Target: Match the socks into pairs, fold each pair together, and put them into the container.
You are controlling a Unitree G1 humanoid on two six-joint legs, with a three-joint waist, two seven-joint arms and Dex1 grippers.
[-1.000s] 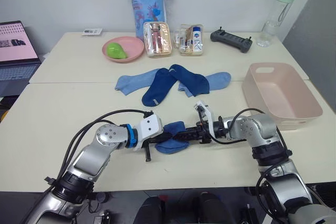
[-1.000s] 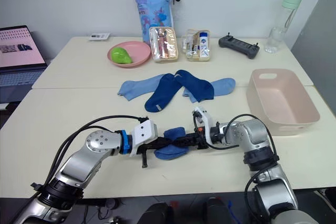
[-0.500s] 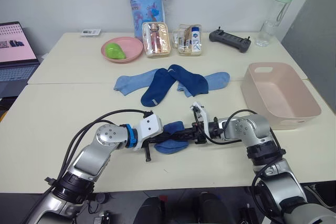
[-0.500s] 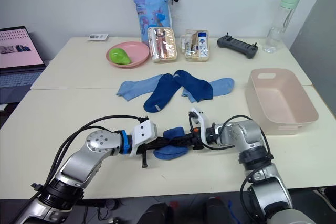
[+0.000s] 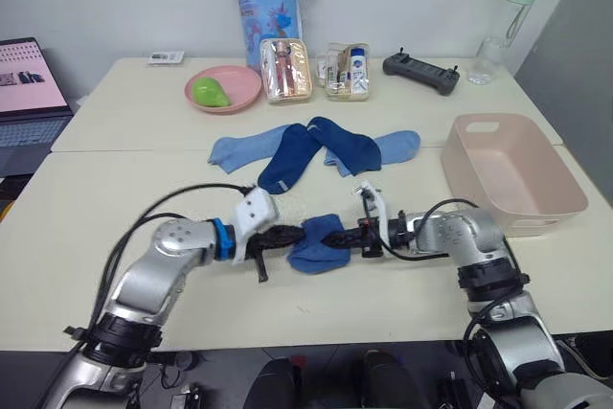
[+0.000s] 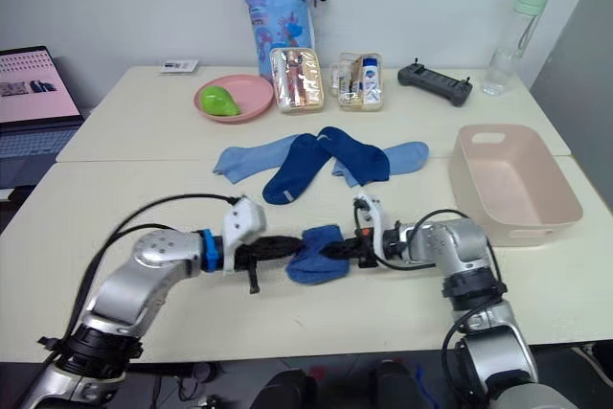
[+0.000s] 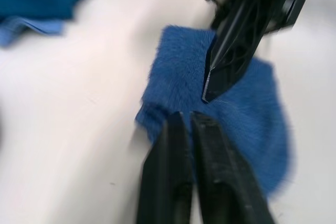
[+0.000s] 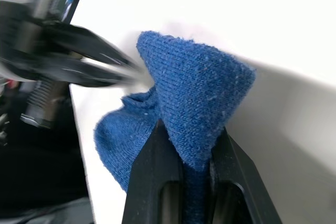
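**Left eye view, then the rest: folded sock pinched between two hands**

Left eye view. Near the front edge of the bench [image 5: 86, 198], a folded dark blue sock [image 5: 316, 241] between the two hands. Left hand [image 5: 287, 236] reaching in from the left side, fingers together at the sock's left edge. Right hand [image 5: 337, 236] reaching in from the right side, clamped on the sock's raised fold. Farther back, toward the bench's middle, a row of other socks [image 5: 311, 152]: light blue at both ends, dark blue overlapping in the centre. Pink container [image 5: 512, 174] by the right edge, well apart from the socks. Along the far edge, a pink plate [image 5: 225, 90], two clear pouches [image 5: 285, 71], a black controller [image 5: 421, 72] and a water bottle [image 5: 508, 16]. Laptop [image 5: 29, 93] off the left edge.

Right eye view. Same layout.

Left wrist view. Left hand's two fingers [image 7: 173, 177] pressed almost together at the sock's near edge; whether pinching fabric, cannot tell. Other hand's dark tips on the sock's far side.

Right wrist view. Fingers [image 8: 157, 182] closed on a peaked fold of dark blue knit, lifted off the bench. Other hand blurred, just beside the fold.
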